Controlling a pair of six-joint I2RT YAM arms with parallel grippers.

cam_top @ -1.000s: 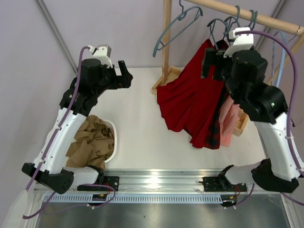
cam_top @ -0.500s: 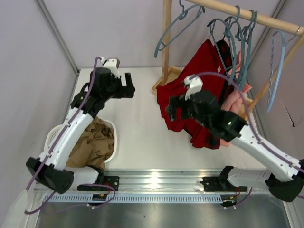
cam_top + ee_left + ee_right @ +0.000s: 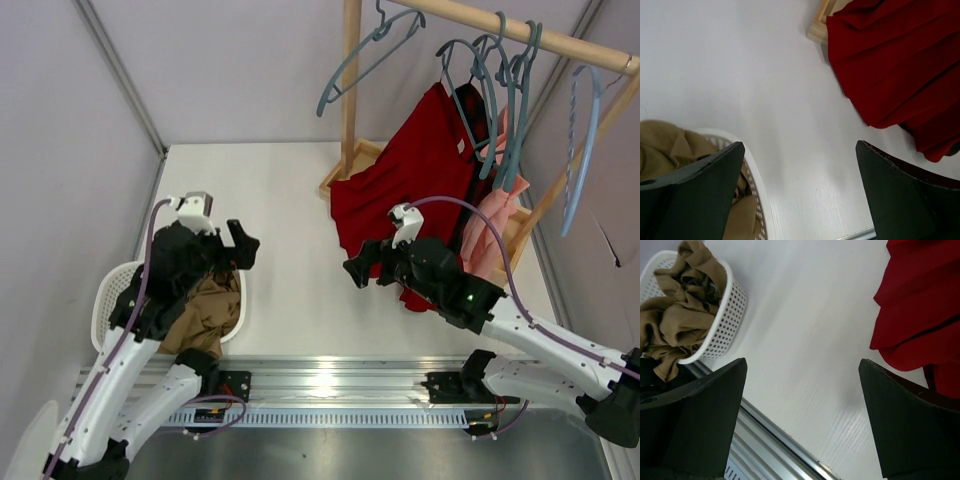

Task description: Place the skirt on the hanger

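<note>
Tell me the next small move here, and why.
Probably just settle both arms toward their bases and stop: the skirt seems already hung from the hanger on the rail, and the left gripper and right gripper are open, empty and clear of it.

You are looking at a white table [image 3: 290, 200], plain and smooth. On its left near corner stands a white perforated basket [image 3: 105, 295] holding a crumpled tan-brown garment [image 3: 205, 310]. At the far right sits the wooden rack base [image 3: 345, 170]. The red skirt [image 3: 400, 190] hangs down beside that base; whether its folds rest on the table cannot be told. A metal rail [image 3: 330, 380] runs along the near edge.
</note>
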